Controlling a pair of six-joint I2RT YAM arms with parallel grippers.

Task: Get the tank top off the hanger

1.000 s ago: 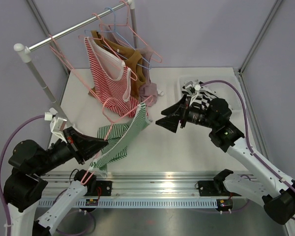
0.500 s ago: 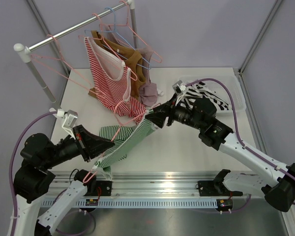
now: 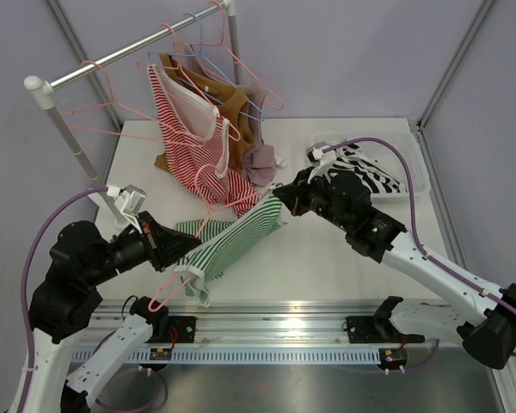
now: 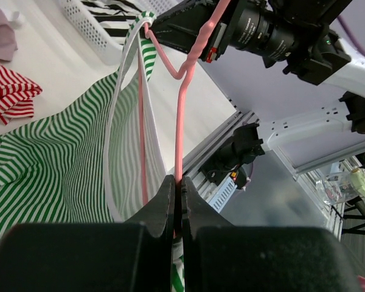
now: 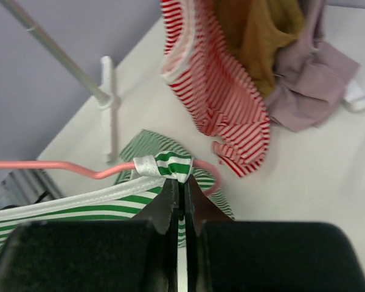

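Note:
A green-and-white striped tank top [image 3: 232, 243] hangs on a pink wire hanger [image 3: 165, 292] held above the table between my two arms. My left gripper [image 3: 174, 249] is shut on the hanger's pink wire [image 4: 180, 131], pinched between both jaws. My right gripper [image 3: 279, 200] is shut on the tank top's shoulder strap [image 5: 167, 165], where the strap wraps over the hanger's arm [image 5: 61, 166]. The top's white-edged neckline [image 4: 118, 115] loops round the wire. The rest of the garment sags toward the table.
A rack [image 3: 120, 53] at the back left carries several pink and blue hangers with a red-striped top [image 3: 193, 142], a mustard one [image 3: 225, 95] and a mauve one [image 3: 260, 159]. A white basket [image 3: 408, 168] with a black-and-white garment stands at the right.
My right gripper moved left to the tank top and shut on its strap. My left gripper, still shut on the hanger, shifted a little down and to the right.

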